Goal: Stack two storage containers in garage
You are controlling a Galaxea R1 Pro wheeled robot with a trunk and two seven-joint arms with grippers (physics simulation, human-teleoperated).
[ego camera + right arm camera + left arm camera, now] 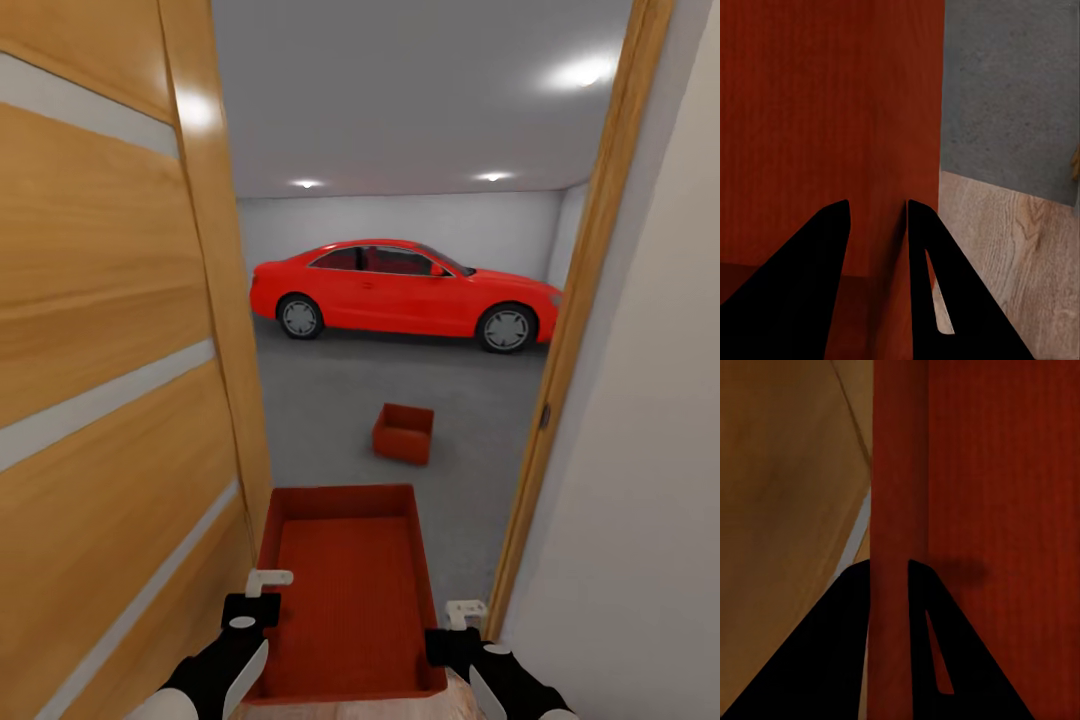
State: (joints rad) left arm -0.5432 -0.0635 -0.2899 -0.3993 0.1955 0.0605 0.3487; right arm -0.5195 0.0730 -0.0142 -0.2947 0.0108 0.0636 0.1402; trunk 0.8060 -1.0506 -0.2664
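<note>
The wooden door (120, 330) is close on the left. The left end effector (262, 612) and right end effector (452, 625) pinch the bin (345, 590) walls. It could bump the door frame (575, 320) and slip. The other bin (404, 433) waits on the garage floor (330, 400).

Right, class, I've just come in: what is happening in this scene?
A two-armed robot is carrying an orange-red storage container through a doorway into a garage. The left tool and right tool each grip a side wall of it. Ahead, a second container sits on the grey concrete floor, with a red car behind it. An open wooden door is on the left. The carried container has not been stacked yet.
</note>
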